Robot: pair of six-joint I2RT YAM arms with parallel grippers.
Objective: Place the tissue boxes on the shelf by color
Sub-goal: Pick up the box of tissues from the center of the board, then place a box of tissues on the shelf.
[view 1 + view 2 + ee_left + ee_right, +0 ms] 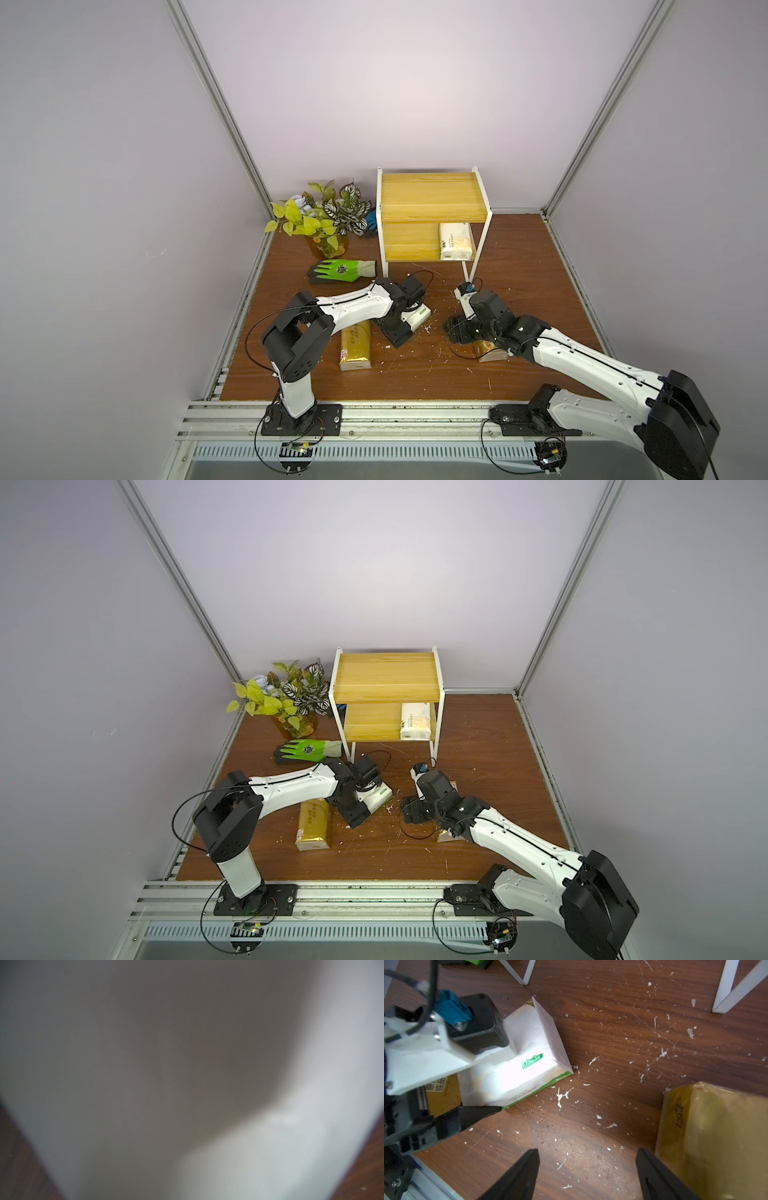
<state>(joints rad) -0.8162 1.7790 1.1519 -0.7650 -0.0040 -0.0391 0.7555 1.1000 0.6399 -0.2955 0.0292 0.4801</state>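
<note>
Tissue boxes are spread about: one white pack [456,242] sits at the right end of the shelf [432,195], on its lower board. A second white pack [419,316] lies on the bench [519,266] before the shelf's legs, under the left claw [402,328]. One black finger [467,1116] runs along its side and the other is hidden, so I cannot tell whether it is clamped. A gold pack [355,345] lies partly beneath the left arm. The other gold pack [716,1138] is just beside the right claw [587,1150], whose fingers stand apart over bare wood. A green glove [341,271] and a potted plant [320,220] sit left of the shelf, and white scraps [560,1095] litter the bench
</note>
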